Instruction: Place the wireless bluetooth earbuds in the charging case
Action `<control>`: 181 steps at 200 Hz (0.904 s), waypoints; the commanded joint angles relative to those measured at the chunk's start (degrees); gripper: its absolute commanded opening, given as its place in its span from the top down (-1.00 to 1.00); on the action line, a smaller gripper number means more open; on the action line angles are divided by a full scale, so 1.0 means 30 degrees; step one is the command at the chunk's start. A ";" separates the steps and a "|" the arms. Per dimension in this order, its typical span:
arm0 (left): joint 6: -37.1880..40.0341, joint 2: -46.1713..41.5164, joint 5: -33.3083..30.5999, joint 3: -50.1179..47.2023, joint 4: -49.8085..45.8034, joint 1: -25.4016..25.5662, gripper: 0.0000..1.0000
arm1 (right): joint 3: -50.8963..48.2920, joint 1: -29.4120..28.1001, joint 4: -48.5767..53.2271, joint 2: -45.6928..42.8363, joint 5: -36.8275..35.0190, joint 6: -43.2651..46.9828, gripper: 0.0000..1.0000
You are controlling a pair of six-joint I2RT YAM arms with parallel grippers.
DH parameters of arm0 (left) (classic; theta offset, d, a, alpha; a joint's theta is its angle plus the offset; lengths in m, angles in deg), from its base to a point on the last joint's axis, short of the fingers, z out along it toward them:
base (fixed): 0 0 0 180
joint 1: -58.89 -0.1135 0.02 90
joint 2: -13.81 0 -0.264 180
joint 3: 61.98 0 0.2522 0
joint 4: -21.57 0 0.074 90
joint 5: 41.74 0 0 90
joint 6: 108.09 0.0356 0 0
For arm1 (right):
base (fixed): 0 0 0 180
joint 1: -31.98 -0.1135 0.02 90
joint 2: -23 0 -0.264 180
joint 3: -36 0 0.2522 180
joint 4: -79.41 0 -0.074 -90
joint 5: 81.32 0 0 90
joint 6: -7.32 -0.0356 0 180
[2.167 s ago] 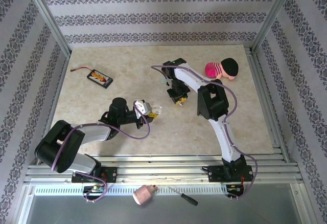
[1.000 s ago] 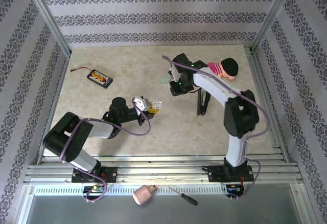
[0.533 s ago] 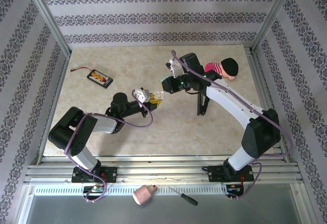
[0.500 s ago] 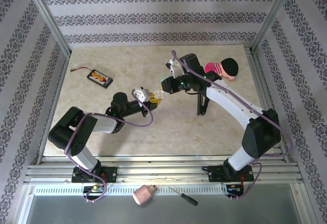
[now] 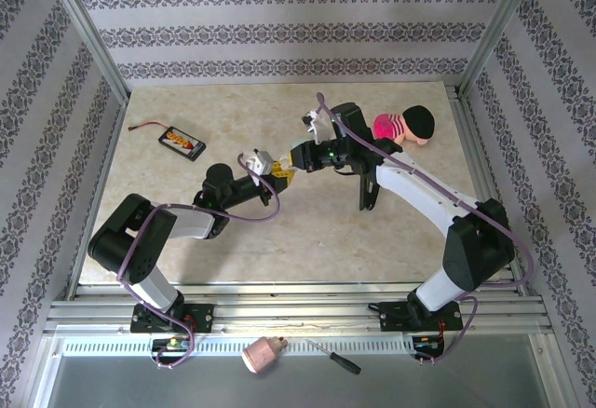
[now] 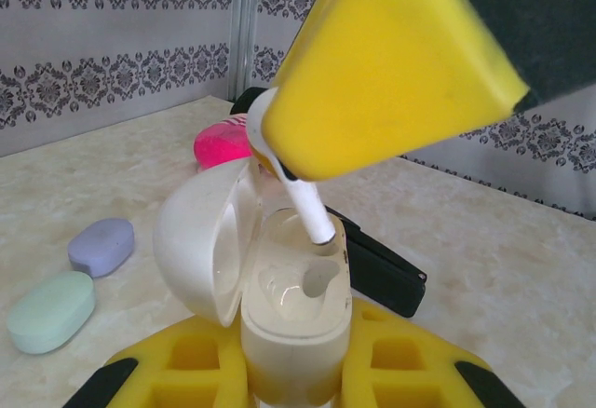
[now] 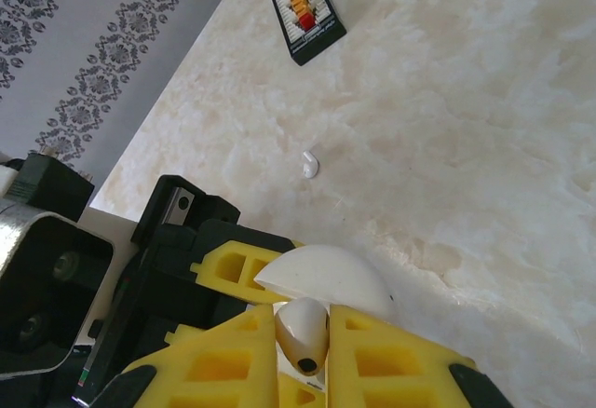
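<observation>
Black battery pack [image 5: 182,142] far left on table [image 5: 307,240]; pink doll [image 5: 405,126] far right; screwdriver [image 5: 333,357] beyond near edge.

Nothing I can actually read from my end. Closest thing is the black pack [image 7: 307,12] with a red and yellow patch on top, but any print on it is too small to make out. The charging case [image 6: 293,324] looks plain white up close.
</observation>
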 commanded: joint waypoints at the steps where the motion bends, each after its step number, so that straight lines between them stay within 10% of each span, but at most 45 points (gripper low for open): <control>1: -0.0776 -0.0533 -0.0113 0.0484 0.0974 -0.0230 1.00 | -0.0315 0.0059 -0.0630 -0.0425 0.0344 -0.0126 0.70; 181: -0.3088 -0.0412 -0.0782 0.0814 0.2654 -0.0336 1.00 | -0.2654 0.0549 -0.3827 -0.0945 0.2109 -0.1153 0.70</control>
